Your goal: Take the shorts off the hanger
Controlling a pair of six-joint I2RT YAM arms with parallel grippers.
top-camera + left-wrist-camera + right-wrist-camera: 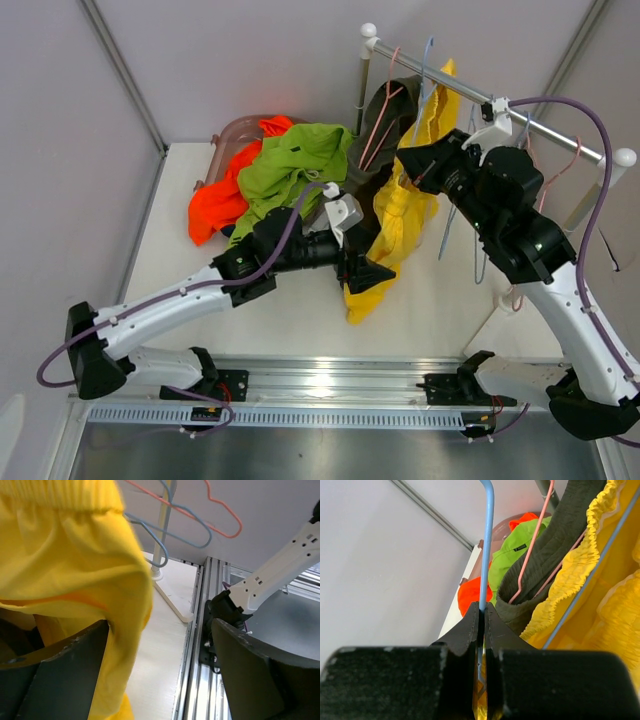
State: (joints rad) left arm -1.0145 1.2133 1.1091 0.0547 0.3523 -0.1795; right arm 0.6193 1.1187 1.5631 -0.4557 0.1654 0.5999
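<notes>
The yellow shorts (405, 215) were a soft, bright pair with a gathered elastic waistband. They hung from the blue hanger (488, 535) on the rack's rail (545, 128), and their lower end hung well above the tabletop (300, 310). Just beside them on the rail, the dark olive-grey shorts (390, 115) hung on a pink hanger (536, 535).

Four pairs of shorts could be counted: two on the rail and two off it. The lime green shorts (290, 160) and orange shorts (212, 210) lay crumpled together at the far left, spilling over a translucent pink basket (232, 135) that they mostly covered.

The left gripper (160, 640) stood wide open beside the yellow fabric, which draped against one finger without being pinched. The right gripper (481, 612) was clamped tight on the wire of the blue hanger.

More wire hangers hung empty further along the rail behind the right arm. The left wrist view showed two blue and one pink. The overhead view tangled them too much for a sure count.
</notes>
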